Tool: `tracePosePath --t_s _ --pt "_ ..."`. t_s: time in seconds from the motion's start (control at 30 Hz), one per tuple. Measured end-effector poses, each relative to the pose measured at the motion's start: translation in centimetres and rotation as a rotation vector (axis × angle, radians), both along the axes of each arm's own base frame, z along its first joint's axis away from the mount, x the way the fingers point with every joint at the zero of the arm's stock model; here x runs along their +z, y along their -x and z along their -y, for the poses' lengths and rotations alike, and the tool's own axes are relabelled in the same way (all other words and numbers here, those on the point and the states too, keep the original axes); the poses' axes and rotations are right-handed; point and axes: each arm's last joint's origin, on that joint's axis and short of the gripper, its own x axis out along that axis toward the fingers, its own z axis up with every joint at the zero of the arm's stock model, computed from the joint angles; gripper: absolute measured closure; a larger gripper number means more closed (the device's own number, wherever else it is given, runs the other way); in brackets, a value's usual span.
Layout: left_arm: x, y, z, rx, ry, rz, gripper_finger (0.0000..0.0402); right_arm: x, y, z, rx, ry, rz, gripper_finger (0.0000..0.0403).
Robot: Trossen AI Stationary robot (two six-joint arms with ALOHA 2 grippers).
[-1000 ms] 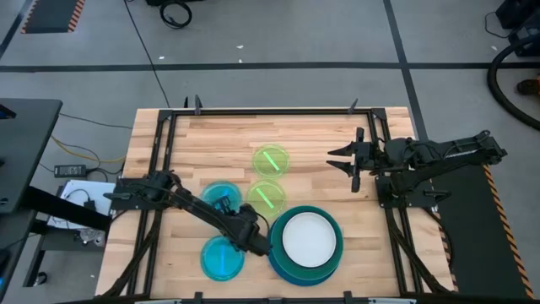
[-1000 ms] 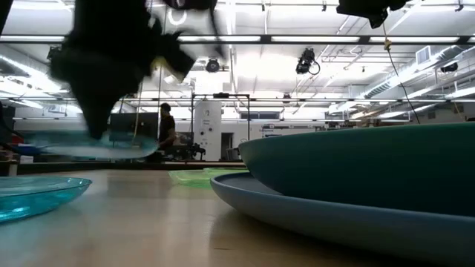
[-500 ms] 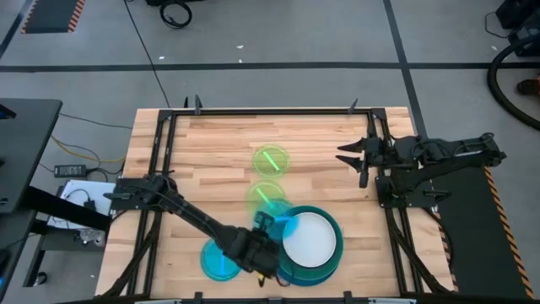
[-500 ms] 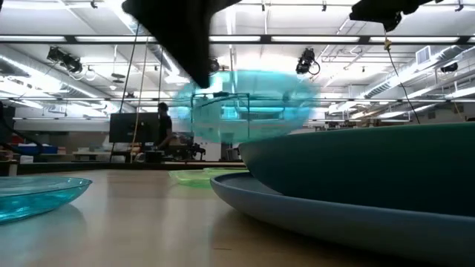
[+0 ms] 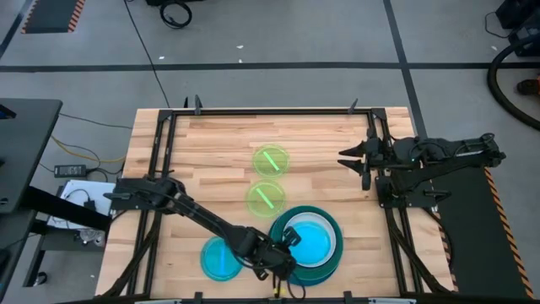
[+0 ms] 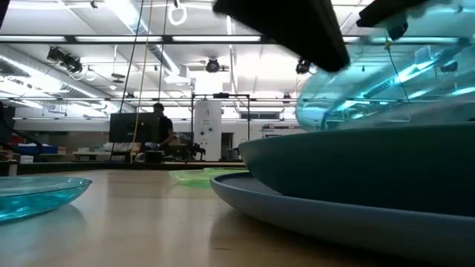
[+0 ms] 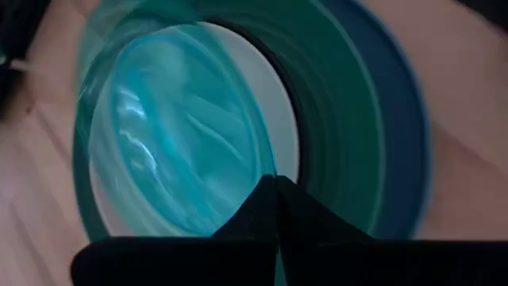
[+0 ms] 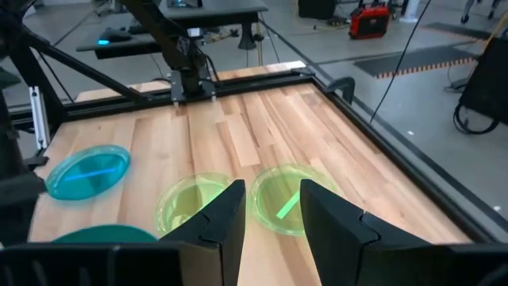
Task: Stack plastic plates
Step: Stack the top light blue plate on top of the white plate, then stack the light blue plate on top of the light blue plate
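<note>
A stack stands near the table's near edge: a large blue plate (image 5: 277, 263) at the bottom, a teal plate (image 5: 333, 224) on it, then a white plate (image 7: 284, 135) with a thin dark rim around it. My left gripper (image 5: 285, 252) is shut on a small cyan plate (image 5: 310, 243) just over the white one. A second cyan plate (image 5: 221, 257) lies flat on the table left of the stack. Two lime-green plates (image 5: 270, 159) (image 5: 266, 196) lie flat farther back. My right gripper (image 5: 359, 160) is open and hovers over the table's right part. My left gripper pinches the cyan plate's rim (image 7: 270, 171) between its two fingers, on the side toward the table's left. The fingers come from the left, slanting down. The plate (image 6: 393, 81) sits tilted above the teal plate (image 6: 356, 163); its underside is hidden behind that rim.
A black metal frame (image 5: 253, 112) runs around the wooden tabletop. Bare wood lies at the far left and between the green plates and my right gripper. In the right wrist view the two green plates (image 8: 290, 199) (image 8: 190, 205) lie ahead of the open fingers.
My left gripper has carried the cyan plate up off the table left of the stack and toward the right and near edge, until it is over the white plate. My right gripper has drawn back slightly toward the right edge.
</note>
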Motion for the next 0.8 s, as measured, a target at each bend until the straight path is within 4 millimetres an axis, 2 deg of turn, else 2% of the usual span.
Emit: tracePosePath --t_s 0.1,0.2,0.53,0.8 --pt "-1.1 -0.5 -0.3 -0.019 -0.027 -0.013 0.0397 -0.1 0.0 0.0 -0.003 -0.013 -0.011 0.0271" --pt "-1.3 -0.7 -0.7 0.011 -0.016 -0.018 0.0384 -0.3 0.1 -0.1 -0.003 -0.025 -0.021 0.0271" --pt "-1.0 -0.9 -1.1 0.149 0.082 -0.008 0.0267 -0.8 0.0 -0.3 0.017 -0.029 -0.030 0.0271" --pt "1.4 1.2 -1.2 0.376 0.246 -0.083 0.0250 -0.7 0.0 -0.3 0.018 -0.026 -0.022 0.0271"
